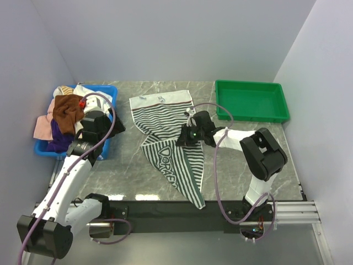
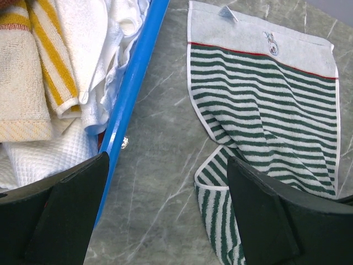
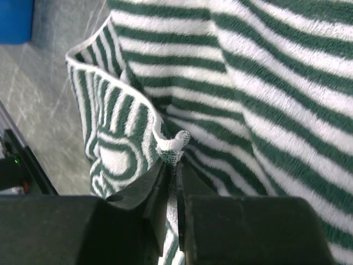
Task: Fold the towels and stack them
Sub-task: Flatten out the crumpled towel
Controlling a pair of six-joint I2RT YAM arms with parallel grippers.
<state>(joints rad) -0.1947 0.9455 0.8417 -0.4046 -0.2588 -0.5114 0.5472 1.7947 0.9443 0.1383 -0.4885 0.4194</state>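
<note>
A green-and-white striped towel (image 1: 165, 118) lies rumpled on the marble table, its lettered lower half twisted toward the front edge. My right gripper (image 1: 186, 137) sits over the towel's middle, shut on a bunched bit of its hem (image 3: 175, 148); the stripes (image 3: 248, 83) fill the right wrist view. My left gripper (image 1: 112, 128) hovers by the blue bin (image 1: 108, 90), open and empty (image 2: 168, 165), over bare table between the bin's wall (image 2: 135, 83) and the towel's left edge (image 2: 265, 94). More towels fill the bin: brown (image 1: 67, 113), pink (image 1: 41, 127), purple (image 1: 58, 141), white and yellow-striped (image 2: 55, 55).
A green tray (image 1: 252, 117) stands at the back right of the table. The enclosure's walls close in at left, right and behind. The black rail with the arm bases runs along the near edge (image 1: 176, 212).
</note>
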